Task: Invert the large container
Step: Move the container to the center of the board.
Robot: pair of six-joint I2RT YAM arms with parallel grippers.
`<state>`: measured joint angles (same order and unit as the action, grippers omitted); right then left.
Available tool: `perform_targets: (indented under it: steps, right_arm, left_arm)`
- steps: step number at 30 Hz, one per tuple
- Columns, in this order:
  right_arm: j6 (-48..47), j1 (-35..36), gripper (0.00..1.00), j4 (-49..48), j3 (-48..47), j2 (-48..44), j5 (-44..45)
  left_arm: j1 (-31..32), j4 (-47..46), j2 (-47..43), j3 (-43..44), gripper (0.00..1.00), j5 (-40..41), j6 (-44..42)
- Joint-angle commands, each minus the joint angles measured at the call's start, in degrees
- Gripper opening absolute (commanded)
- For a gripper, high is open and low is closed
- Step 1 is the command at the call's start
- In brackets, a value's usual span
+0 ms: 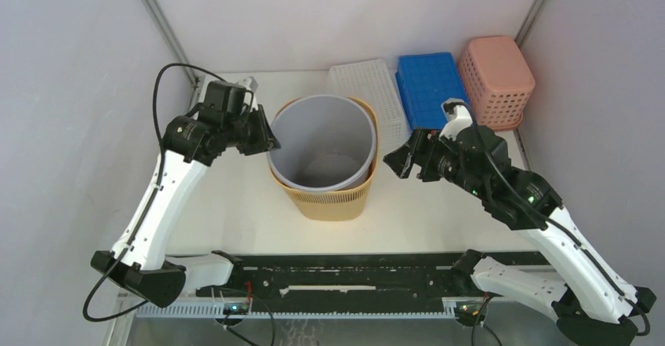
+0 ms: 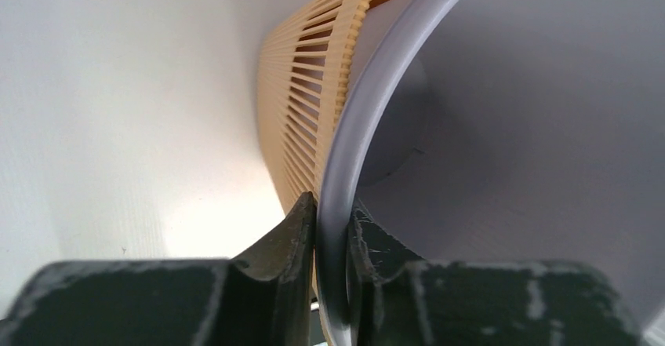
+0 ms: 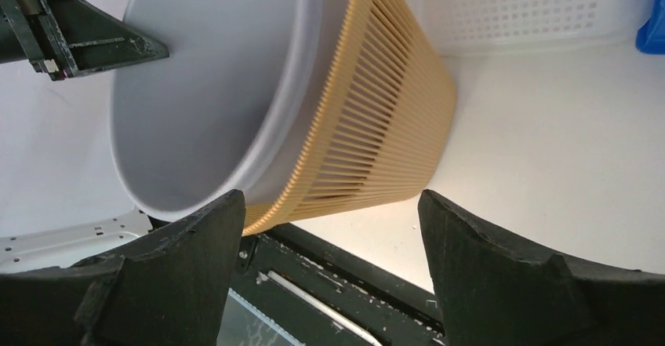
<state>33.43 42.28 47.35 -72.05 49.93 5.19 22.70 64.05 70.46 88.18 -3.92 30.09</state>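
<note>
Bench (image 1: 235, 205): white top, walled by pale grey panels on three sides. Metal frame posts rise at the far-left (image 1: 161, 20) and far-right (image 1: 537, 5) corners.

Far-right corner holds a row of three, side by side:
- white perforated basket (image 1: 368, 87), long and shallow, just beside the tan slatted basket (image 1: 333, 201) with the grey bin (image 1: 321, 138) in it
- blue crate (image 1: 430, 87), fine grid face up, close against the white one
- pink basket (image 1: 496, 79), plain top face, holed sides, nearest the right wall

Near edge: black rail (image 1: 353, 271) running across.

Overhead, two close wrist views; common container (image 1: 317, 126)
</note>
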Motion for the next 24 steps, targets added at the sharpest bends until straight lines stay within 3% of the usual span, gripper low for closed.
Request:
perform_targets:
  steps: [1, 14, 24]
  right_arm:
    - [-1.4, -0.8, 0.88, 1.8, -2.9, 0.1, 0.7]
    - [-4.6, -2.4, 0.81, -1.3, -8.1, 8.4, 1.4]
    - [-5.6, -4.1, 0.81, -2.4, -10.3, 14.3, -0.2]
  left_arm:
    - [0.9, -3.5, -1.1, 6.3, 0.23, -3.8, 1.9]
    - [2.0, -2.8, 1.3, 11.5, 0.37, -4.7, 0.9]
    - [2.0, 0.4, 1.4, 11.0, 0.39, 1.5, -1.4]
